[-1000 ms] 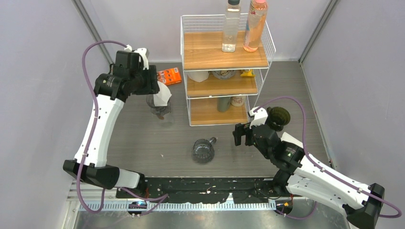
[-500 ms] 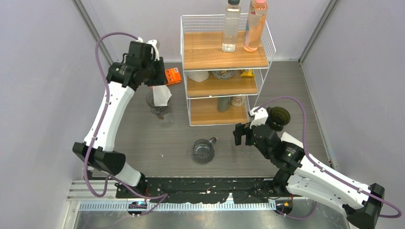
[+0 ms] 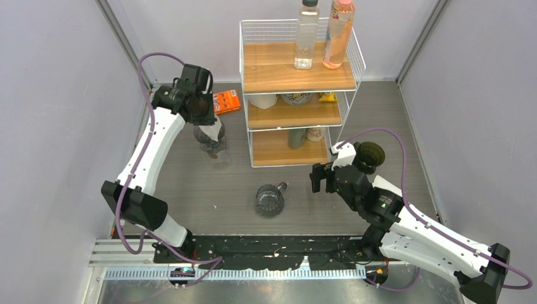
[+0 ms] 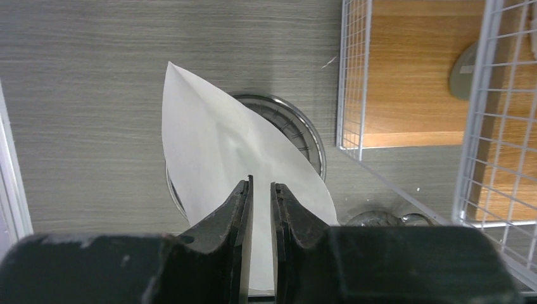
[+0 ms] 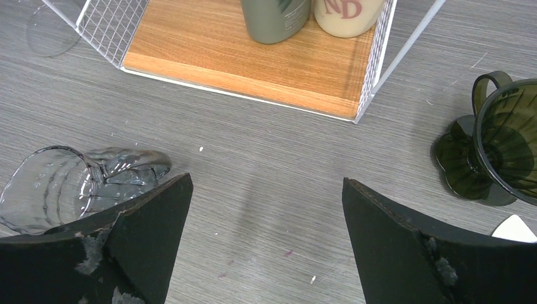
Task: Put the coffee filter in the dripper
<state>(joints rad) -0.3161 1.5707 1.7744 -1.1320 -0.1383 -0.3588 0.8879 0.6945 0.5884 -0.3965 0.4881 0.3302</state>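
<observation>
The white paper coffee filter [image 4: 215, 139] hangs point down over the clear glass dripper [image 4: 308, 136], covering most of its round rim. My left gripper [image 4: 260, 187] is shut on the filter's upper edge, with the paper showing in the narrow slit between the jaws. In the top view the left gripper [image 3: 204, 109] is right above the dripper [image 3: 209, 140] and the filter [image 3: 217, 130] at the back left. My right gripper [image 5: 266, 209] is wide open and empty above bare table; in the top view it [image 3: 320, 178] is right of centre.
A white wire shelf rack [image 3: 297, 95] with wooden shelves stands at the back centre, close to the right of the dripper. A dark green dripper [image 5: 506, 145] stands by the right arm. A clear glass cup [image 3: 270, 200] lies mid-table. An orange packet [image 3: 225, 100] lies behind the left gripper.
My left arm has moved down and slightly right. The gripper has brought the filter down over the glass dripper, so less paper shows from above. The right arm has not moved.
</observation>
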